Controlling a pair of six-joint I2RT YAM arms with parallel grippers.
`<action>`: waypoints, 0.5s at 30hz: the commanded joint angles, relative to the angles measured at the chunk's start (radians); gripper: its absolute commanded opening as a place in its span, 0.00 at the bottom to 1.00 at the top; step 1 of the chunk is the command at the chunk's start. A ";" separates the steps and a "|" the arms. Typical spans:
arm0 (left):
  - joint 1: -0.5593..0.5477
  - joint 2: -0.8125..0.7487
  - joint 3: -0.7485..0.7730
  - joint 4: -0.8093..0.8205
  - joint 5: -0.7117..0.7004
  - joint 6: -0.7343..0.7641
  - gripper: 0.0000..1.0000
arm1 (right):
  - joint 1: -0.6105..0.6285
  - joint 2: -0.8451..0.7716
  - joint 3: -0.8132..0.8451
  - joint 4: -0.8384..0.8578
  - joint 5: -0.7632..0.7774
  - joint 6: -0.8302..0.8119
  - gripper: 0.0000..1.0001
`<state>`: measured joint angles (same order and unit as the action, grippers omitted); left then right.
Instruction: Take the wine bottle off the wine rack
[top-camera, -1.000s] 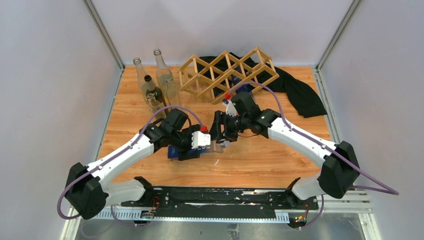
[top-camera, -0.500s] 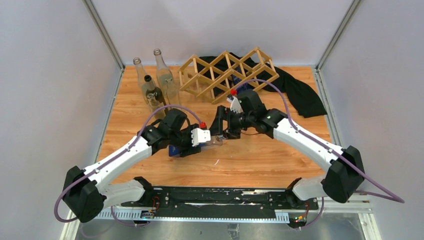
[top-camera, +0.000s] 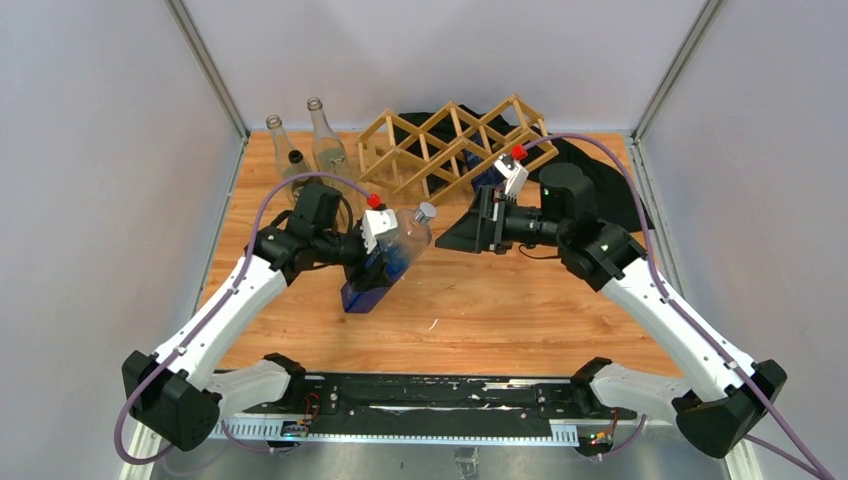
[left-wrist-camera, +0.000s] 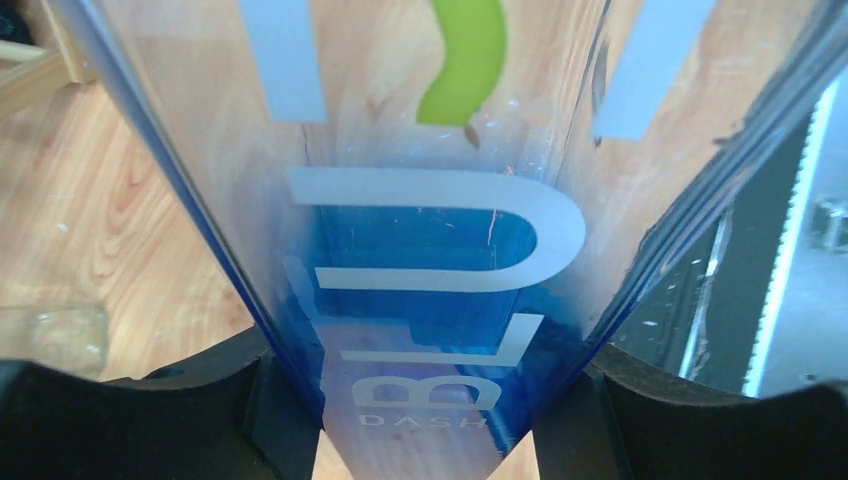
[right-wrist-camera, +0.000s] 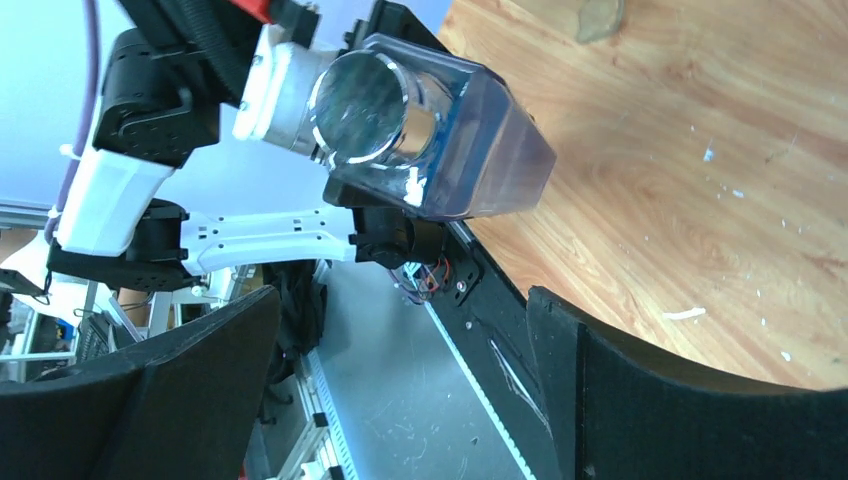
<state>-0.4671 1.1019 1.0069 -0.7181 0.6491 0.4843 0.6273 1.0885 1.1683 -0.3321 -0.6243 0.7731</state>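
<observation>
The wine bottle (top-camera: 392, 258) is clear blue-tinted glass with a square body and a silver cap (top-camera: 425, 212). My left gripper (top-camera: 381, 252) is shut on its body and holds it tilted, cap up and to the right, base low over the table. In the left wrist view the bottle (left-wrist-camera: 430, 250) fills the space between the black fingers (left-wrist-camera: 130, 420). My right gripper (top-camera: 462, 232) is open and empty, a short way right of the cap. The right wrist view shows the bottle (right-wrist-camera: 450, 140) ahead of the spread fingers (right-wrist-camera: 680, 400). The wooden wine rack (top-camera: 455, 145) stands at the back with something blue visible in it.
Three empty glass bottles (top-camera: 318, 140) stand at the back left. A black cloth (top-camera: 600, 185) lies behind and to the right of the rack. Side walls close in the table (top-camera: 520, 310) left and right; the arms' black base rail (top-camera: 430, 395) runs along the near edge.
My left gripper has lifted and tilted the bottle. My right gripper has come off the bottle's neck end and drawn back to the right, toward the rack.
</observation>
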 joint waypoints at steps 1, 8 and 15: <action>0.023 -0.043 0.059 0.015 0.218 -0.098 0.00 | -0.011 -0.007 0.030 0.025 -0.008 -0.053 0.96; 0.036 -0.058 0.078 0.041 0.406 -0.217 0.00 | 0.150 -0.017 0.019 0.151 0.116 -0.231 0.97; 0.042 -0.060 0.118 -0.005 0.526 -0.242 0.00 | 0.240 0.001 -0.016 0.287 0.139 -0.338 0.97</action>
<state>-0.4343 1.0798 1.0512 -0.7494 1.0061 0.2790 0.8375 1.0851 1.1725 -0.1474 -0.5236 0.5297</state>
